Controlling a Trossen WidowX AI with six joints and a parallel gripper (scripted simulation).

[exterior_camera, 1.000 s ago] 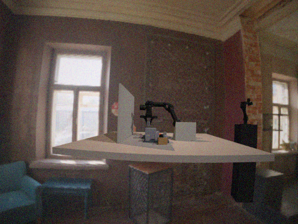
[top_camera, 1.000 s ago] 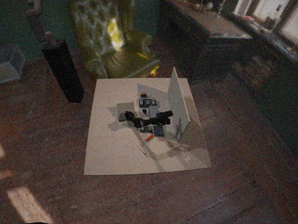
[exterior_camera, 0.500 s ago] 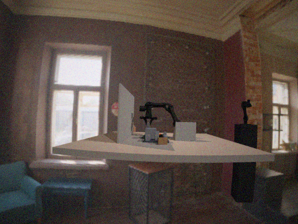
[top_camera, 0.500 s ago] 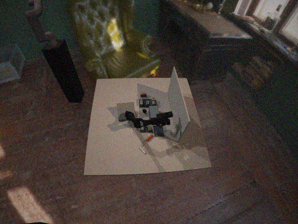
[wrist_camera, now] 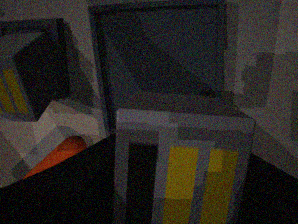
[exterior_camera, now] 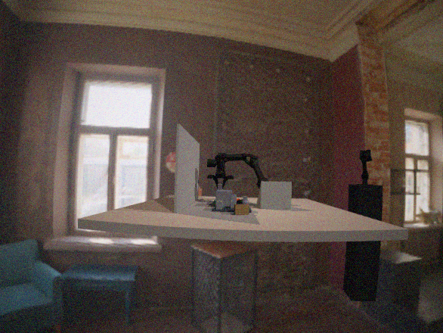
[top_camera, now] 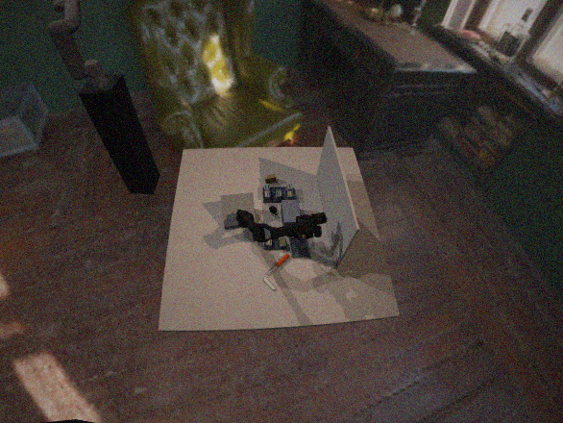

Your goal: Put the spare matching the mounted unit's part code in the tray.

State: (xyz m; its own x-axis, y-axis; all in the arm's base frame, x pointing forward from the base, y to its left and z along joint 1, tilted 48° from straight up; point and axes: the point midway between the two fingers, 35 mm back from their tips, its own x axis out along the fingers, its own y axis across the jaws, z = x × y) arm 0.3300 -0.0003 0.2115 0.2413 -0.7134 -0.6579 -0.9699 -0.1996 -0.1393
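My gripper is shut on a grey block-shaped unit with one black and two yellow bars on the face toward the wrist camera. No code can be read on it. The square dark blue-grey tray lies beyond and below the held unit in the wrist view. The unit is above the table, not seen resting in the tray. A similar unit with yellow bars sits in a dark holder left of the tray. Several other units stand in a dark row. I cannot tell which one is the mounted unit.
An upright grey panel stands beside the work area. A grey box is near the gripper. An orange-handled tool lies near the tray. A small yellow-brown block is beyond the row.
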